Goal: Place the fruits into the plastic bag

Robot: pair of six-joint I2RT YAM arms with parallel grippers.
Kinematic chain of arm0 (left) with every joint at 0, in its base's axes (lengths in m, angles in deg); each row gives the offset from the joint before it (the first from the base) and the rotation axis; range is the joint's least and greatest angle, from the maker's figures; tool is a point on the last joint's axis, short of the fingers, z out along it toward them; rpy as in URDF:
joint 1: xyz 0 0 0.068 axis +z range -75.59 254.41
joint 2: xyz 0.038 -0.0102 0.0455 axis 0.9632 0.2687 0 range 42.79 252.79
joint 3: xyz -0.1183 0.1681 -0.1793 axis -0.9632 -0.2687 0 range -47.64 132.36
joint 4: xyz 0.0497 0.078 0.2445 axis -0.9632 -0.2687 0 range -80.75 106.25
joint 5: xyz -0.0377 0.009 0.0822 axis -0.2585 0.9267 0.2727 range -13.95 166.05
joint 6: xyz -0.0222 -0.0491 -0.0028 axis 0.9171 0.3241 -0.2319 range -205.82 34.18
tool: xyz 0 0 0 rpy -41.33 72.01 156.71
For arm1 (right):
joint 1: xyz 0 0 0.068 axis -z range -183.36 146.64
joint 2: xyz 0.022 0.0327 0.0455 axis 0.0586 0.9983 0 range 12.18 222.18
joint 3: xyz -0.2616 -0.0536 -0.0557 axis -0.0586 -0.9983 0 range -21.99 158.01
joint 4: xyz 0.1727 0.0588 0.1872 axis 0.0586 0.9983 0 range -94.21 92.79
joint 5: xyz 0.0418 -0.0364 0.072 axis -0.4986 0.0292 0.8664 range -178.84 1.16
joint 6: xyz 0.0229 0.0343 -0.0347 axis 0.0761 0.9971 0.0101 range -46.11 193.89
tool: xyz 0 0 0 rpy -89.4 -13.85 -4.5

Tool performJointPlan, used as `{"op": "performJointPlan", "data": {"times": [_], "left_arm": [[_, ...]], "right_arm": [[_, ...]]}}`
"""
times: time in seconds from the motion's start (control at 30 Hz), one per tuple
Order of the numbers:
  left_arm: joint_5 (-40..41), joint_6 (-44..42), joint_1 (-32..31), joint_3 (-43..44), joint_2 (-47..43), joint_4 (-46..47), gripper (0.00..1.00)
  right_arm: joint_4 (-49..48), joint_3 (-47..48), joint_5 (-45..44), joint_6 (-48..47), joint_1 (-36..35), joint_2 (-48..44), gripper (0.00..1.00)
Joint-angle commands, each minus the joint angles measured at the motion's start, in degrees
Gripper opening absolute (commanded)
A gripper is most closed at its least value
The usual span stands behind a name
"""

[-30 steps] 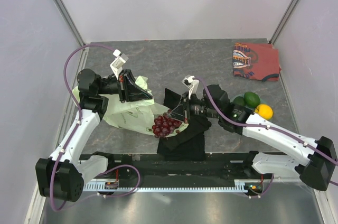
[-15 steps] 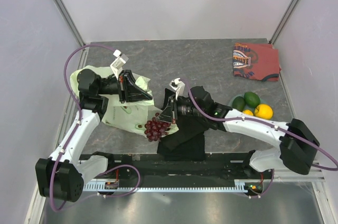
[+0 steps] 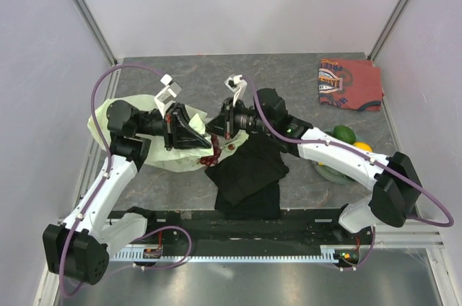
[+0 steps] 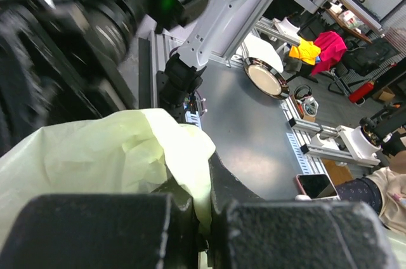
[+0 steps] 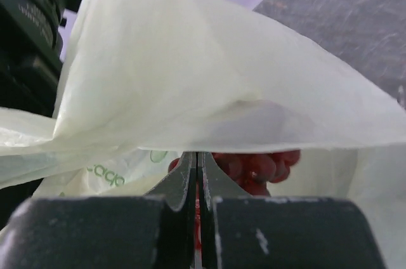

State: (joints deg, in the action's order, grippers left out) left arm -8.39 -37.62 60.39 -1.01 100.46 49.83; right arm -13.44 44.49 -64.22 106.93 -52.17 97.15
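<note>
the left claw [image 4: 204, 215] is clamping tight on the plastic bag [image 4: 95, 155], with the pale film bunching just above its fingers. the right claw [image 5: 196, 170] is pinching the grape bunch [image 5: 257, 166], which is hanging just past its tips under the bag's lip. the green fruit [image 3: 344, 133] and yellow fruit [image 3: 363, 146] are sitting well behind this claw.

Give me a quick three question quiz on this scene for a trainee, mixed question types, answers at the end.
1. True or false: the left end effector is shut on the plastic bag.
2. What does the right end effector hold? A, the grape bunch; B, a banana; C, a spoon.
3. Fill in: seen from the top camera, the patterned cloth lies in the far ___ corner of the table.
Key: 1 true; 2 A; 3 right.
</note>
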Motion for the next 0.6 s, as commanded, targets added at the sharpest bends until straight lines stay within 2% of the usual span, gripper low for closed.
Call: {"op": "performJointPlan", "data": {"times": [0.0,0.13,0.33,0.47,0.57], "left_arm": [[-6.4,-1.3,-1.4,0.1,-1.4,1.8,0.02],[-7.2,-1.4,-2.6,0.0,-1.3,1.7,0.02],[-7.1,-1.4,-4.7,0.1,0.5,1.4,0.02],[-6.6,-1.8,-5.7,-0.1,1.0,1.3,0.02],[-5.3,-2.7,-5.7,-0.1,1.4,0.8,0.02]], "right_arm": [[-3.2,4.2,4.6,-1.8,3.2,0.4,0.00],[-7.6,4.9,8.5,1.9,6.1,2.0,0.00],[-14.0,6.2,10.0,7.5,6.2,5.8,0.00],[-22.7,4.9,11.1,13.4,6.1,7.8,0.00],[-23.9,4.7,10.7,15.1,4.8,9.0,0.00]]}}
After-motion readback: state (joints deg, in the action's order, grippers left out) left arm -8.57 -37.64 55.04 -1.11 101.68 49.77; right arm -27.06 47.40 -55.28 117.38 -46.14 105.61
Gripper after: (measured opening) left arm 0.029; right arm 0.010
